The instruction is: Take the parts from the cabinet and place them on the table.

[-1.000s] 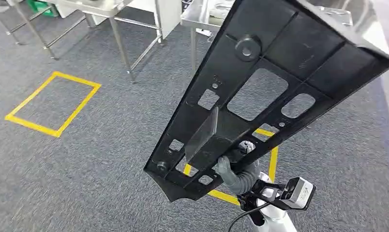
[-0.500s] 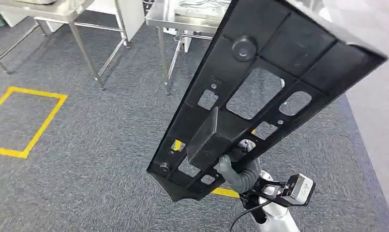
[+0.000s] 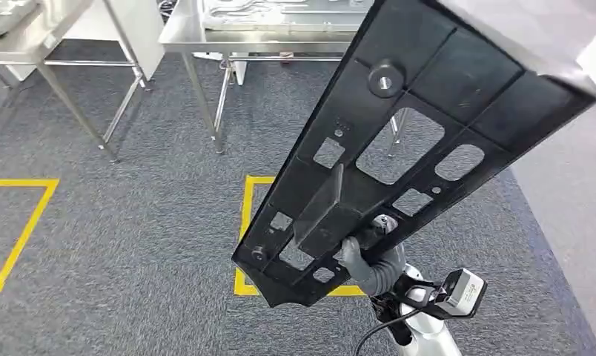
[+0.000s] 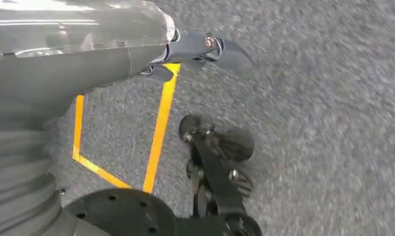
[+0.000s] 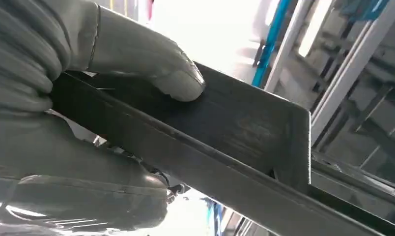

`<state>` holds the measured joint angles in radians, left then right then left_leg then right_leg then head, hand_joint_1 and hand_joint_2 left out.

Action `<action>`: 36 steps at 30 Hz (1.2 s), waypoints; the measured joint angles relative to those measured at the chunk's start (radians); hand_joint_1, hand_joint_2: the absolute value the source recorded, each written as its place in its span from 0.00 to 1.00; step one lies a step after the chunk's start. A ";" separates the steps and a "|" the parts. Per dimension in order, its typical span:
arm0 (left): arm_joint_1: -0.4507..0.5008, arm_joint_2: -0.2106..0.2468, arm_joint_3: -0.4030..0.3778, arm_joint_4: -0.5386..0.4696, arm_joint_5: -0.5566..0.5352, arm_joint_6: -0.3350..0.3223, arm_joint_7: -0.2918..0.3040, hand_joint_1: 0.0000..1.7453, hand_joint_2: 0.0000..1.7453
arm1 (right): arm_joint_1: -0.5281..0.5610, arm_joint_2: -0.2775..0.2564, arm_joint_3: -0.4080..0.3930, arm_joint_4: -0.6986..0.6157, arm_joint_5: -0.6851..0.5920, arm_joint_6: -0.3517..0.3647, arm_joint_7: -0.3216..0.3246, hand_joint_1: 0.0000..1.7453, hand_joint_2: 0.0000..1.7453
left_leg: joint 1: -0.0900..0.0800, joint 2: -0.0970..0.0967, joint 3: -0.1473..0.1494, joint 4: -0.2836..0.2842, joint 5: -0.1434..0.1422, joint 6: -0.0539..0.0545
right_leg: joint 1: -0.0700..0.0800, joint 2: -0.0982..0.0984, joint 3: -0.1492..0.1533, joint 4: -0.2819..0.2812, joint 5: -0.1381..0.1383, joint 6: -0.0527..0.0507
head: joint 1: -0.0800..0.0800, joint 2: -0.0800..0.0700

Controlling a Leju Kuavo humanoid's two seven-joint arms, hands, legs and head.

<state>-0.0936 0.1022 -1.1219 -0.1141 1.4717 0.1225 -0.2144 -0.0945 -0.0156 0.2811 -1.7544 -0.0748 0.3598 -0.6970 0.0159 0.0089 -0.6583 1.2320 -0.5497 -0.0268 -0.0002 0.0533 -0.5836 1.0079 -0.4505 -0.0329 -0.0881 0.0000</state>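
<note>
While the right hand grips the black part, tilted above carpet; left hand's state unclear

part before tables, over floor

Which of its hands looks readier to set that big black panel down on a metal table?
The right hand: it already grips the black panel by a rib near its lower end, thumb pressed on it. The left hand hangs over the carpet, holding nothing. The steel table stands ahead.

Even indoor light — left wrist view motion-blurred, right wrist backlit glare.
</note>
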 joint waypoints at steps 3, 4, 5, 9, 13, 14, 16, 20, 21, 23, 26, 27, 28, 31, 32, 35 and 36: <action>-0.006 0.007 -0.002 0.000 0.000 -0.012 0.000 0.00 1.00 | 0.000 0.000 0.000 0.000 0.012 -0.016 0.000 1.00 1.00 | -0.007 -0.019 0.083 -0.207 0.083 0.016 | 0.006 0.013 0.007 0.008 -0.011 0.011 | 0.000 0.000; -0.008 0.007 -0.003 0.000 0.000 -0.016 0.000 0.00 1.00 | 0.000 0.000 0.000 0.000 0.015 -0.019 0.000 1.00 1.00 | -0.005 -0.018 0.087 -0.215 0.084 0.019 | 0.005 0.015 0.002 0.011 -0.011 0.016 | 0.000 0.000; -0.009 0.008 -0.004 0.000 0.000 -0.019 0.000 0.00 1.00 | 0.002 0.000 0.000 -0.002 0.017 -0.021 0.000 1.00 1.00 | -0.008 -0.017 0.083 -0.215 0.085 0.022 | 0.003 0.016 0.000 0.009 -0.010 0.022 | 0.000 0.000; -0.009 0.011 -0.007 0.000 0.000 -0.031 0.005 0.00 1.00 | 0.008 -0.002 0.000 -0.018 0.018 -0.021 -0.001 1.00 1.00 | 0.002 -0.011 0.091 -0.231 0.094 0.046 | 0.004 -0.021 -0.015 0.053 -0.049 0.044 | 0.000 0.000; -0.006 0.013 -0.007 0.000 0.000 -0.035 0.010 0.00 1.00 | 0.016 -0.003 0.001 -0.019 0.016 -0.015 0.000 1.00 1.00 | 0.001 0.001 0.089 -0.230 0.092 0.050 | -0.009 -0.044 -0.151 0.321 -0.158 0.059 | 0.000 0.000; -0.004 0.013 -0.007 0.000 0.000 -0.036 0.010 0.00 1.00 | 0.016 -0.003 0.001 -0.019 0.016 -0.013 0.000 1.00 1.00 | 0.001 0.003 0.090 -0.230 0.091 0.049 | -0.012 -0.044 -0.147 0.308 -0.136 0.060 | 0.000 0.000; -0.004 0.013 -0.007 0.000 0.000 -0.037 0.010 0.00 1.00 | 0.013 -0.003 0.001 -0.019 0.016 -0.011 0.000 1.00 1.00 | 0.001 0.003 0.095 -0.229 0.088 0.045 | -0.016 -0.051 -0.071 0.157 -0.047 0.059 | 0.000 0.000; -0.003 0.013 -0.007 0.000 0.000 -0.038 0.008 0.00 1.00 | 0.006 -0.003 0.001 -0.019 0.015 -0.010 0.000 1.00 1.00 | -0.004 0.004 0.099 -0.227 0.082 0.023 | -0.004 -0.062 0.001 0.008 -0.013 0.040 | 0.000 0.000; -0.003 0.013 -0.007 0.000 0.000 -0.038 0.008 0.00 1.00 | 0.007 -0.003 0.001 -0.019 0.015 -0.011 0.000 1.00 1.00 | -0.003 0.006 0.100 -0.229 0.081 0.017 | -0.002 -0.059 0.001 0.008 -0.015 0.035 | 0.000 0.000; -0.004 0.015 -0.007 0.000 0.000 -0.038 0.008 0.00 1.00 | 0.007 -0.003 0.001 -0.023 0.015 -0.015 0.000 1.00 1.00 | 0.000 0.007 0.099 -0.224 0.074 0.004 | -0.011 -0.056 0.008 -0.005 -0.007 0.018 | 0.000 0.000; -0.003 0.015 -0.007 0.000 0.000 -0.038 0.006 0.00 1.00 | 0.009 -0.002 0.001 -0.027 0.018 -0.017 0.000 1.00 1.00 | 0.002 0.001 0.019 -0.041 -0.026 -0.003 | -0.007 -0.054 0.013 -0.007 -0.012 0.004 | 0.000 0.000; -0.001 0.016 -0.007 0.000 0.000 -0.037 0.006 0.00 1.00 | 0.012 -0.002 0.001 -0.028 0.019 -0.017 0.000 1.00 1.00 | 0.002 0.001 -0.022 0.038 -0.055 -0.005 | -0.005 -0.052 0.013 -0.007 -0.014 0.001 | 0.000 0.000; 0.001 0.016 -0.007 0.000 0.000 -0.036 0.006 0.00 1.00 | 0.016 -0.002 0.001 -0.028 0.020 -0.017 0.000 1.00 1.00 | 0.002 0.001 -0.051 0.089 -0.062 -0.006 | -0.003 -0.050 0.015 -0.006 -0.016 0.000 | 0.000 0.000; 0.001 0.016 -0.010 0.000 0.000 -0.035 0.006 0.00 1.00 | 0.024 -0.002 0.001 -0.032 0.021 -0.017 0.000 1.00 1.00 | 0.001 0.000 -0.003 -0.037 0.038 0.002 | 0.000 -0.040 0.031 -0.005 -0.027 0.004 | 0.000 0.000; 0.001 0.016 -0.011 0.000 0.000 -0.035 0.006 0.00 1.00 | 0.024 -0.002 0.001 -0.035 0.021 -0.017 0.000 1.00 1.00 | 0.001 -0.001 0.043 -0.134 0.087 0.008 | 0.001 -0.038 0.039 -0.004 -0.032 0.006 | 0.000 0.000; -0.001 0.019 -0.016 0.000 0.000 -0.035 0.005 0.00 1.00 | 0.025 -0.002 0.001 -0.042 0.022 -0.017 0.000 1.00 1.00 | -0.009 -0.006 0.087 -0.220 0.087 0.024 | 0.003 -0.035 0.041 -0.004 -0.041 0.022 | 0.000 0.000; -0.001 0.020 -0.016 0.000 0.000 -0.035 0.004 0.00 1.00 | 0.027 -0.002 0.001 -0.044 0.023 -0.017 0.000 1.00 1.00 | -0.012 -0.007 0.085 -0.223 0.086 0.027 | 0.002 -0.035 0.045 -0.004 -0.040 0.025 | 0.000 0.000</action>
<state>-0.0948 0.1221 -1.1383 -0.1137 1.4717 0.0874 -0.2106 -0.0676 -0.0179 0.2823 -1.7987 -0.0523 0.3429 -0.6966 0.0043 0.0022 -0.5734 1.0090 -0.4637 0.0002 0.0014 0.0183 -0.5384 1.0039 -0.4901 -0.0075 -0.0881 0.0000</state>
